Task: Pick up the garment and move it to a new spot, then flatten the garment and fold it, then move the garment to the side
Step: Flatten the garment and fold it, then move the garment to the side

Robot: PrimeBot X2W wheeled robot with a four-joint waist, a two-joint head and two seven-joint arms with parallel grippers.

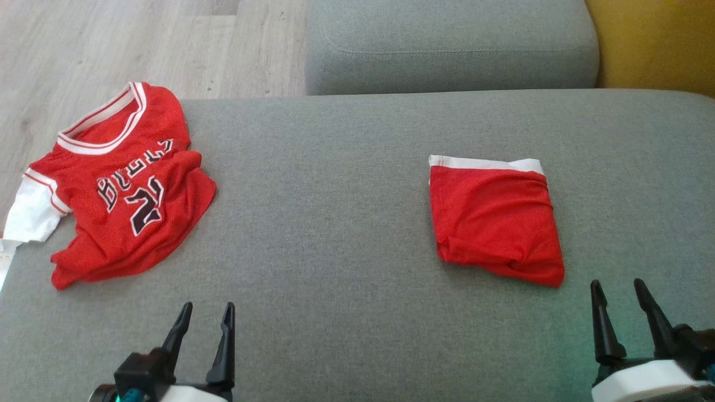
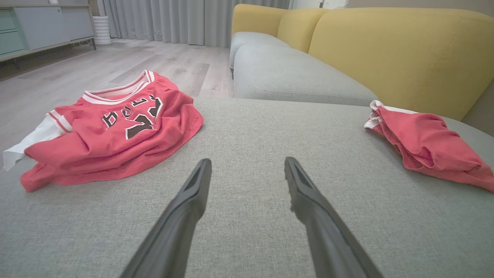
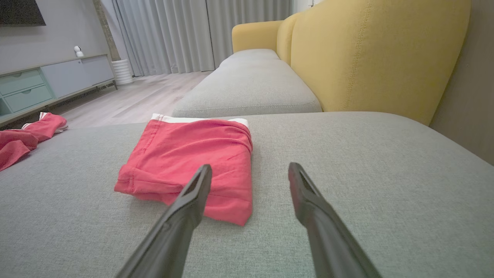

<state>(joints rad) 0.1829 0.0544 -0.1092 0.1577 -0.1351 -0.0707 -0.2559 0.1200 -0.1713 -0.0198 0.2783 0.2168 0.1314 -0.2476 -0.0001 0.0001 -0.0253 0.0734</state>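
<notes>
A folded red garment (image 1: 494, 223) with a white band along its far edge lies flat on the grey cushion (image 1: 335, 234), right of centre. My right gripper (image 1: 617, 283) hovers just near of its near-right corner, open and empty; in the right wrist view the garment (image 3: 193, 158) lies ahead and left of that open gripper (image 3: 250, 166). At the lower left my left gripper (image 1: 208, 307) is open with nothing between its fingers. From the left wrist view the open gripper (image 2: 247, 162) points over bare cushion, with the folded garment (image 2: 428, 146) far right.
A crumpled red jersey (image 1: 123, 184) with white trim and dark lettering hangs over the cushion's left edge above the wood floor (image 1: 111, 44). A second grey cushion (image 1: 447, 50) lies beyond; a yellow backrest (image 1: 653, 44) runs along the right. A low cabinet (image 3: 38, 81) stands far off.
</notes>
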